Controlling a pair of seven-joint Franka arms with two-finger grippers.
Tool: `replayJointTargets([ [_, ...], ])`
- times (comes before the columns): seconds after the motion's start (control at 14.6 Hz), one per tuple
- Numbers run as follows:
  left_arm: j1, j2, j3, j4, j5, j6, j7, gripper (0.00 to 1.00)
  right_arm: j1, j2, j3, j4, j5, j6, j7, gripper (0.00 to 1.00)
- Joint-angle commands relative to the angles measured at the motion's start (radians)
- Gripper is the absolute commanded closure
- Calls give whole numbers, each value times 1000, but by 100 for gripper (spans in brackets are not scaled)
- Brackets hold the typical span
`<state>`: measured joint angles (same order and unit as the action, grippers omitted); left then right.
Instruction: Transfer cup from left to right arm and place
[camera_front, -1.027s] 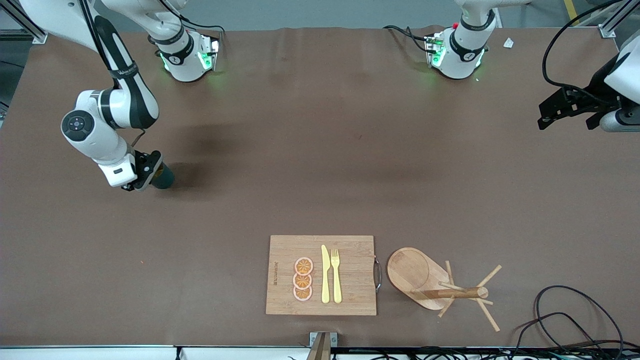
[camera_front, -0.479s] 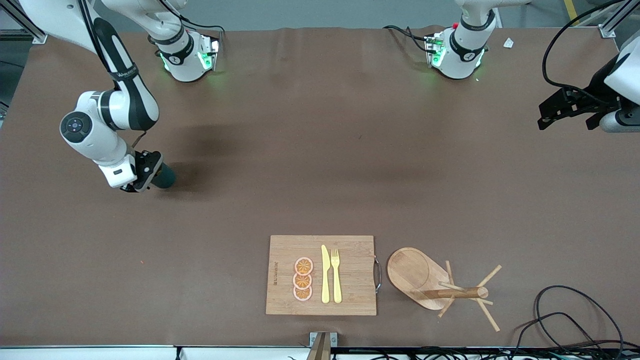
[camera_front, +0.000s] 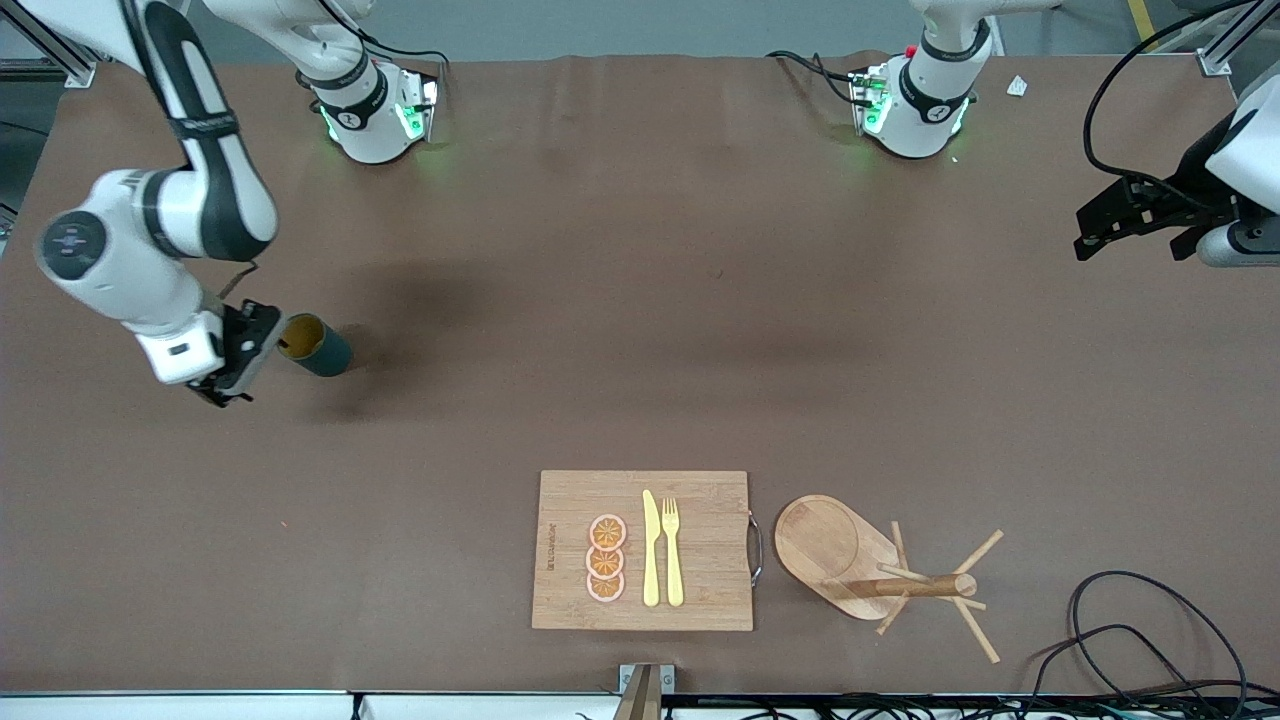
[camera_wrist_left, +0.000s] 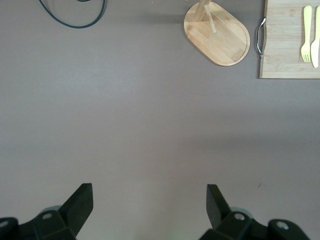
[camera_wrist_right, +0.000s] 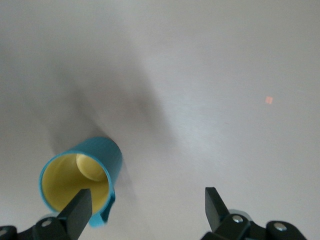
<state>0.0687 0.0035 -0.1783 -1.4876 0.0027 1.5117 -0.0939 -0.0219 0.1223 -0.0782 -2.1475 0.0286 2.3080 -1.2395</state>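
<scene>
The cup (camera_front: 313, 344) is dark teal with a yellow-orange inside. It stands mouth up on the brown table toward the right arm's end, free of any grip. My right gripper (camera_front: 235, 370) hangs open just beside it, on the side toward the table's end. In the right wrist view the cup (camera_wrist_right: 82, 177) lies below one fingertip of the right gripper (camera_wrist_right: 147, 207), and nothing sits between the fingers. My left gripper (camera_front: 1130, 215) waits open above the left arm's end of the table. The left wrist view shows only bare table under the left gripper (camera_wrist_left: 150, 200).
A wooden cutting board (camera_front: 700, 500) lies near the front edge with orange slices (camera_front: 606, 558), a yellow knife (camera_front: 651, 548) and a fork (camera_front: 672, 550). A wooden mug tree (camera_front: 870, 560) stands upright beside it. Black cables (camera_front: 1130, 620) coil at the front corner on the left arm's end.
The right gripper has opened and let go of the cup, then risen and drawn back toward the right arm's end of the table. The cup stays put. The left arm is still.
</scene>
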Motion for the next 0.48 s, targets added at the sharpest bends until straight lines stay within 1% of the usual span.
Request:
replayJointTargets([
  [0.0, 3, -7, -3, -5, 10, 5, 6, 0, -65, -1, 8, 142, 65, -163, -17, 0],
  [0.14, 3, -7, -3, -5, 10, 5, 6, 0, -104, 4, 8, 268, 71, -312, 47, 0],
  [0.21, 3, -7, -3, -5, 10, 5, 6, 0, -116, 5, 8, 308, 71, -365, 73, 0],
  [0.34, 3, -7, -3, -5, 10, 5, 6, 0, -133, -3, 8, 342, 71, -396, 154, 0],
  [0.41, 3, -7, -3, -3, 10, 5, 6, 0, -135, 0, 9, 382, 71, -427, 211, 0],
])
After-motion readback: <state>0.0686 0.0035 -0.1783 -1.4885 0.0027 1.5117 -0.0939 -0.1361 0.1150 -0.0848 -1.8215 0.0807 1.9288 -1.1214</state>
